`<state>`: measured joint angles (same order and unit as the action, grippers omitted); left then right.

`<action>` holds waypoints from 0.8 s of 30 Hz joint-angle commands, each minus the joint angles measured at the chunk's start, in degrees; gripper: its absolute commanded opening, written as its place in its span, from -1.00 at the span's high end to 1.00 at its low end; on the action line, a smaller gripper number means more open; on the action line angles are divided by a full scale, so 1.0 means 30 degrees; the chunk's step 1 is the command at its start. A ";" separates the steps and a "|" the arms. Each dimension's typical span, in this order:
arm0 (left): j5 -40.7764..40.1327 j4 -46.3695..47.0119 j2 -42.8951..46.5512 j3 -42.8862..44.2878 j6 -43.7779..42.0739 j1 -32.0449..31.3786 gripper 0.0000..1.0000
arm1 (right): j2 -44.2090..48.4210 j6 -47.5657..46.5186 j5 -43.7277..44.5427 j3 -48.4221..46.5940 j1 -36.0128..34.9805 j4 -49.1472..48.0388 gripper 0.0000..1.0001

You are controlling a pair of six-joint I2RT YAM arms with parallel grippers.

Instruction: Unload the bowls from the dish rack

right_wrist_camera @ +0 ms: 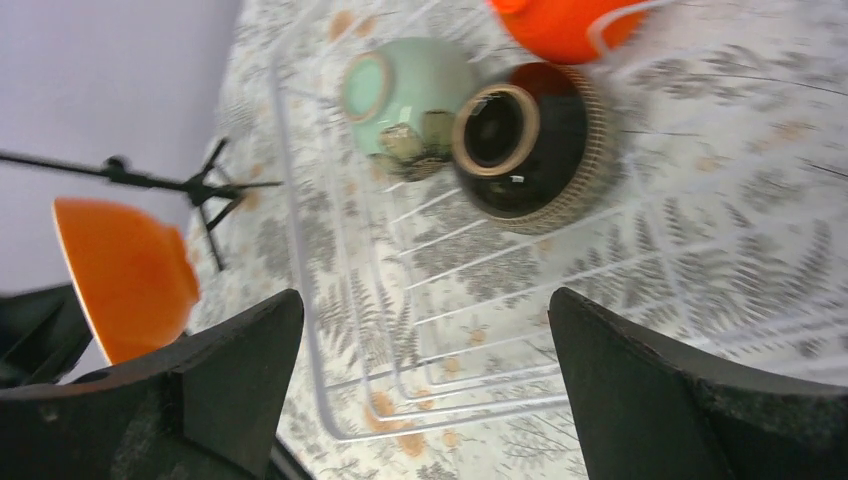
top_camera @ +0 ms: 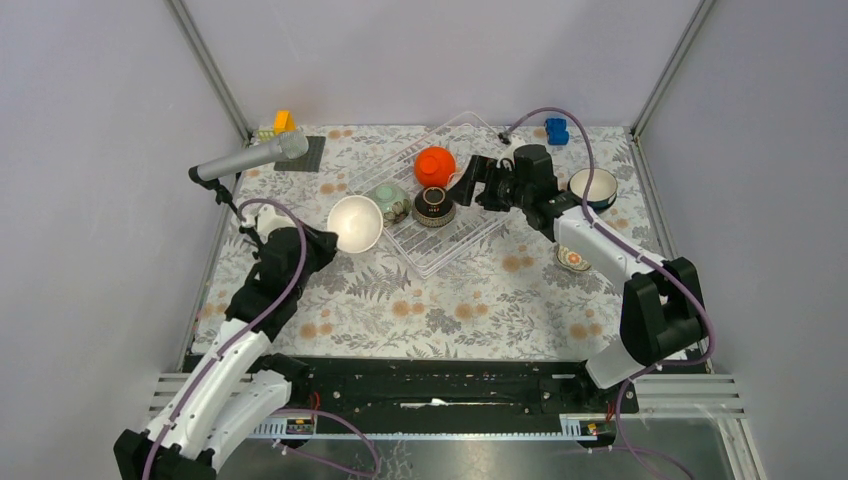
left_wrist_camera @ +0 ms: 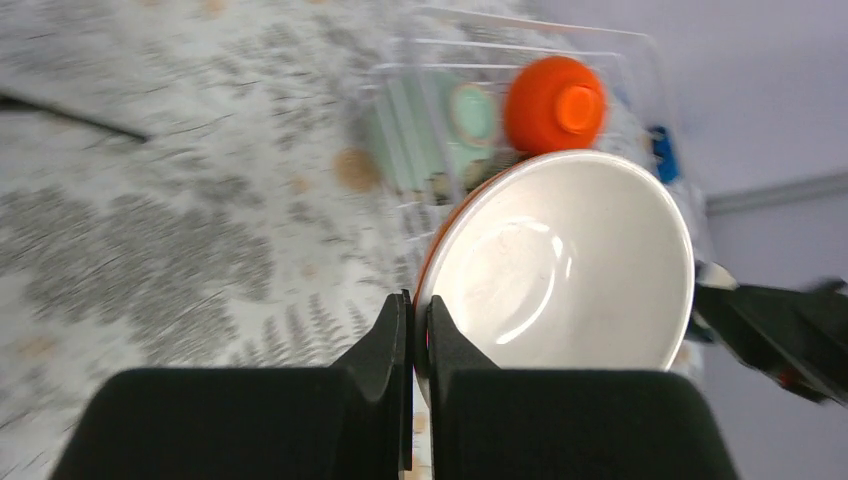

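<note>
Left claw (left_wrist_camera: pixel 411 305): we see it clamped on the white-lined bowl's (left_wrist_camera: pixel 560 270) rim, just left of the dish rack (top_camera: pixel 440 252).
Right claw (right_wrist_camera: pixel 425 310): spread wide above the rack.
Rack contents: orange bowl (top_camera: pixel 435 165), pale green bowl (top_camera: pixel 388 200), dark bowl (top_camera: pixel 434 207).

Round orange bowl with white inside (left_wrist_camera: pixel 560 270): smooth, glossy glaze. Rectangular clear dish rack (top_camera: pixel 455 245): shiny, translucent wire grid. Table (top_camera: pixel 450 310): matt fern-printed cloth. Dark brown round bowl (right_wrist_camera: pixel 540 150): finely ribbed, textured wall.

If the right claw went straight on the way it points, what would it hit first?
Probably the dark brown patterned bowl in the dish rack ahead of the right claw, though the rack's wire edge may come first; depth is unclear.
</note>
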<state>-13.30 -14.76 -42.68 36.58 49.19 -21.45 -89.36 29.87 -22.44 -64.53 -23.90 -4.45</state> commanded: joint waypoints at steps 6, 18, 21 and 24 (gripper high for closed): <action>-0.6278 -0.6153 -0.1778 0.0959 0.4879 0.0120 1.00 | 0.1287 -0.0138 0.7761 -0.0636 -0.0045 0.3453 -0.99; -0.6546 -0.1602 -0.5951 -0.0386 0.5893 0.0629 1.00 | 0.1373 -0.2735 0.6437 -0.0798 -0.0044 0.3528 -0.99; -0.6866 -0.1505 -0.7187 -0.0128 0.5925 0.1169 1.00 | 0.0467 -0.2704 0.5732 -0.1189 -0.0036 0.2497 -0.99; -0.6781 -0.0914 -0.7872 -0.0157 0.5933 0.1374 1.00 | -0.1800 -0.2426 0.2753 -0.3008 0.0410 0.1907 -0.99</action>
<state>-31.66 -23.88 -64.66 35.53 65.69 -18.37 -88.09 23.57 -4.27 -66.26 -23.81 5.56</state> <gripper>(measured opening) 0.040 0.994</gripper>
